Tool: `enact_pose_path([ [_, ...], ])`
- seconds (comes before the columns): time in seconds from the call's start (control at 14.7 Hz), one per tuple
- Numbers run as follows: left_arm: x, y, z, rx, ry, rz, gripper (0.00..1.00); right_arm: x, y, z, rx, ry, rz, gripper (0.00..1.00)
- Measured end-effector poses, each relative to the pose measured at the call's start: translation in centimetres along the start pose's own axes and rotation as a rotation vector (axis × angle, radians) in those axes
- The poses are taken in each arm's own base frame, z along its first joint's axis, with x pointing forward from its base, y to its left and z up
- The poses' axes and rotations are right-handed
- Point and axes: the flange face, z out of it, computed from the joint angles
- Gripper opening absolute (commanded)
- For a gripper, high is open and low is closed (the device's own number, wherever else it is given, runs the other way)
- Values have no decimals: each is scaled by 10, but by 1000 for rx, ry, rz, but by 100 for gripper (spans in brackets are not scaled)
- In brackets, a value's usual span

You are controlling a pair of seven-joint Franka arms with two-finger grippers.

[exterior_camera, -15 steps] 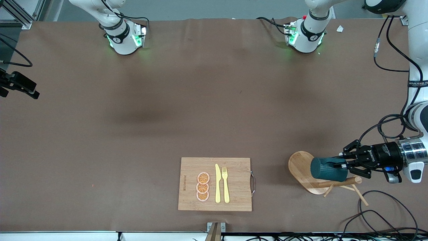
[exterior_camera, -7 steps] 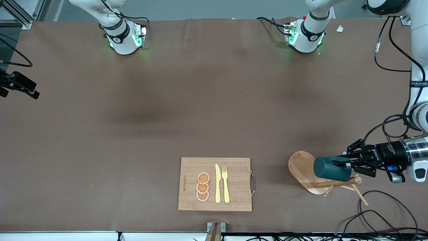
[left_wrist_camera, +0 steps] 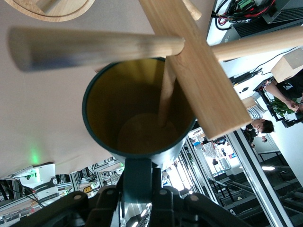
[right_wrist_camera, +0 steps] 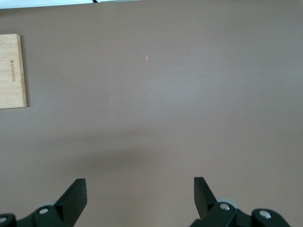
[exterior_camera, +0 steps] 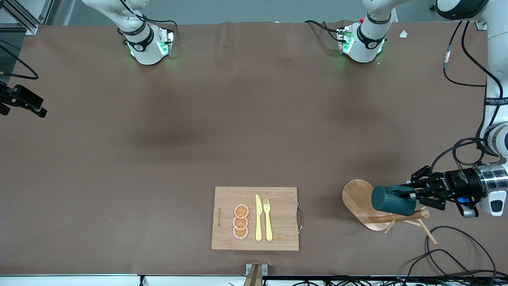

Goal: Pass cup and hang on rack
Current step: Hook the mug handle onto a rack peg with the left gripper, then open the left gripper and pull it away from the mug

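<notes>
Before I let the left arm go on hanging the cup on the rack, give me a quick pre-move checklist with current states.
1. Left gripper shut on the cup, gripping at its handle: ok.
2. Cup held on its side over the rack, mouth turned away from the rack's oval base: ok.
3. Handle threaded on a peg: cannot tell; the pegs cross the cup's mouth in the left wrist view, handle hidden in the fingers.
4. Rack standing on its base: ok.
5. Right gripper open, holding nothing, waiting over bare table: ok.
6. Cutting board well apart from the rack: ok.
</notes>
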Motion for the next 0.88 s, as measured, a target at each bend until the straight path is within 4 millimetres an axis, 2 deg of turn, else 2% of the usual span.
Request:
enact_pose_path([
  [0.27, 5, -2, 1, 1, -3, 11, 9, 0, 0, 0, 0, 0, 0, 100],
  [0.54, 14, -6, -6, -8, 0, 16, 12, 0, 0, 0, 0, 1, 0, 100],
  [0.75, 17, -8, -7, -8, -3, 15, 24, 0, 0, 0, 0, 1, 1, 100],
  [0.88, 18, -8, -7, -8, -4, 14, 38, 0, 0, 0, 0, 1, 1, 100],
])
